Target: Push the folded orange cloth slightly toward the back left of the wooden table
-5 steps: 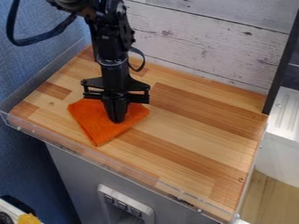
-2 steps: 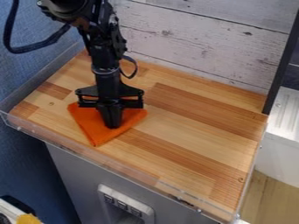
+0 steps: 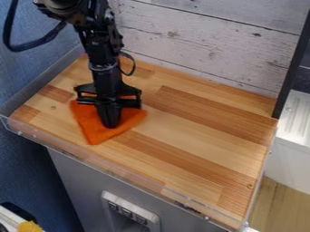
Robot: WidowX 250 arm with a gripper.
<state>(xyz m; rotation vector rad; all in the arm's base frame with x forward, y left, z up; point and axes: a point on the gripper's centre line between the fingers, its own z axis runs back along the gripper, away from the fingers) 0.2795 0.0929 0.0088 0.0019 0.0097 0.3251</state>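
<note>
The tool, pressed together, points straight down onto the orange cloth lying on the counter near the blue wall, apparently angled for firm contact, though any pinch cannot be confirmed.

The counter lies open from pincer to black post; clear rim, seemingly low, edges the front.

And there's the black gripper, hiding the middle of the orange cloth! Up top, the frame slices off the arm. Down in the lower left corner, a yellow thing gets cropped, too little of it there to name.
</note>
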